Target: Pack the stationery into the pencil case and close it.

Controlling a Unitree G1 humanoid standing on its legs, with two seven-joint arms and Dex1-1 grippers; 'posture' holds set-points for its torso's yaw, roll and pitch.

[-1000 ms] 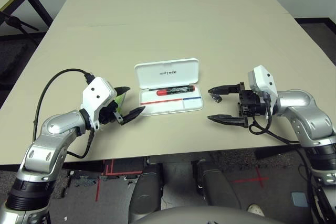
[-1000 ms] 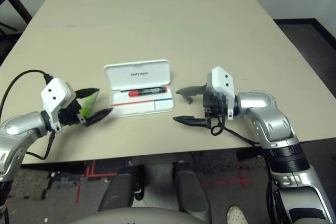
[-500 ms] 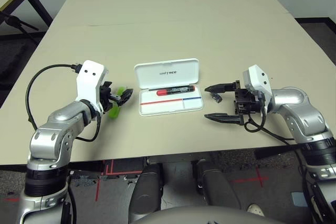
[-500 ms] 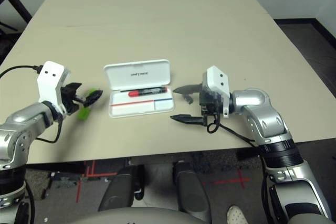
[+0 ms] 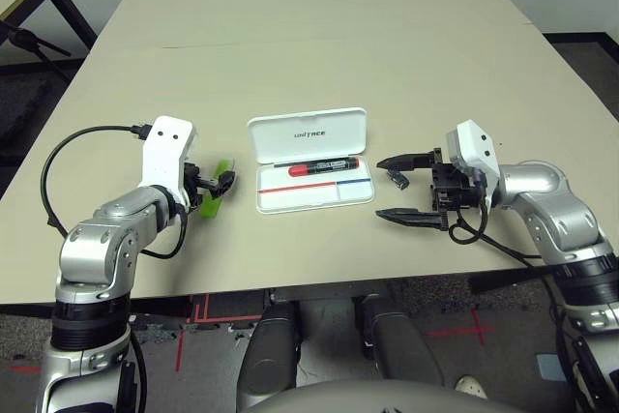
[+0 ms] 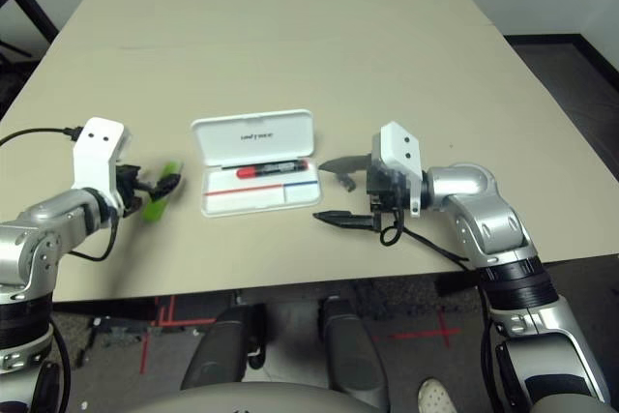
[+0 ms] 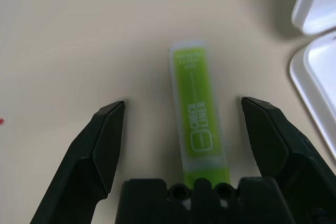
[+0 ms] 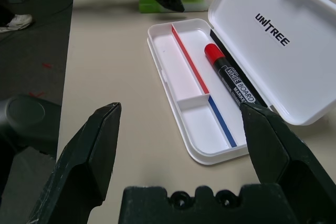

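A flat white hard-plastic pencil case (image 5: 311,162) with rounded corners is seen lying open near the middle of the beige surface (image 5: 338,36), its lid laid back flat and marked with a small dark logo. A black marker with a red cap (image 5: 323,166) is held in the long compartment nearest the hinge, and a thin red-and-blue stripe (image 8: 202,93) is carried along the divider beside it; the two front compartments are seen bare.

A lime-green highlighter (image 7: 198,129) is found flat on the surface just to the left of the case, apart from it. The left claw (image 7: 184,129) is spread wide around this highlighter, one black finger (image 7: 107,135) on each side, with neither finger touching it.

The right claw (image 5: 404,188) is held released to the right of the case, its two fingers parted and pointed toward it. A tiny grey metallic clip-like piece (image 5: 397,179) is seen on the surface between those fingers, close to the upper one; contact cannot be told.
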